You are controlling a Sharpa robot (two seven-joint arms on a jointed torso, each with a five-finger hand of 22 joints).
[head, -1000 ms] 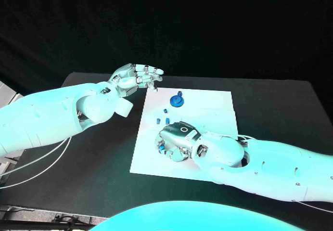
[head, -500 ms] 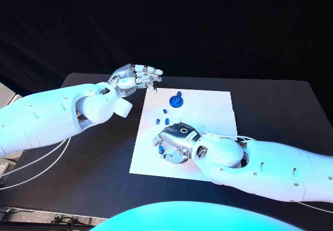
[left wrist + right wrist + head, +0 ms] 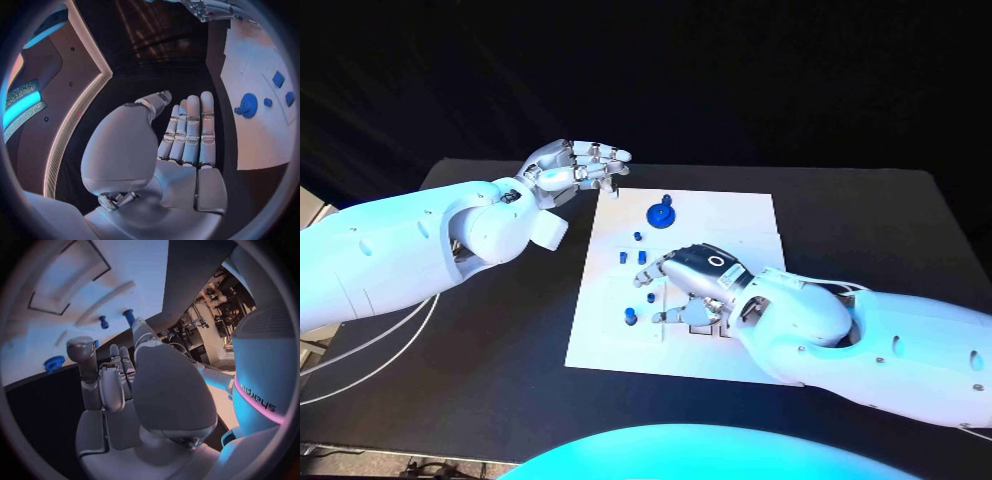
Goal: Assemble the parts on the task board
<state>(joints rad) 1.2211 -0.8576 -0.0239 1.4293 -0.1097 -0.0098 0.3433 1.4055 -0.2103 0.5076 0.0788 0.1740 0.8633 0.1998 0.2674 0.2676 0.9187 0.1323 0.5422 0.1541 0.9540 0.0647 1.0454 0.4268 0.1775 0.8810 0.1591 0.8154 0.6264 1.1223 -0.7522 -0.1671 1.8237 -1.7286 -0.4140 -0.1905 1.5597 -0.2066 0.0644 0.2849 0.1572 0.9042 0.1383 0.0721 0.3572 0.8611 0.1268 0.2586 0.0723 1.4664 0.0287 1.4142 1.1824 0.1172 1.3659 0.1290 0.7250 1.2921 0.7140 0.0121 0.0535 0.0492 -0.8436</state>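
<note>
The white task board lies in the middle of the black table. A blue gear sits near its far edge, and the left wrist view shows that gear too. Several small blue parts lie just nearer. One blue part stands on the board's left side, close to my right hand's fingertips. My right hand hovers over the board's middle with its fingers spread and nothing in them. My left hand is raised beyond the board's far left corner, fingers straight and side by side, and it holds nothing.
The board has shallow recesses, one a square outline. Two blue pegs stand beyond my right hand's fingers. Bare black table surrounds the board on all sides.
My right hand has uncurled and drawn back to the right, letting go of a small blue part that now stands alone on the board. My left hand has barely moved.
</note>
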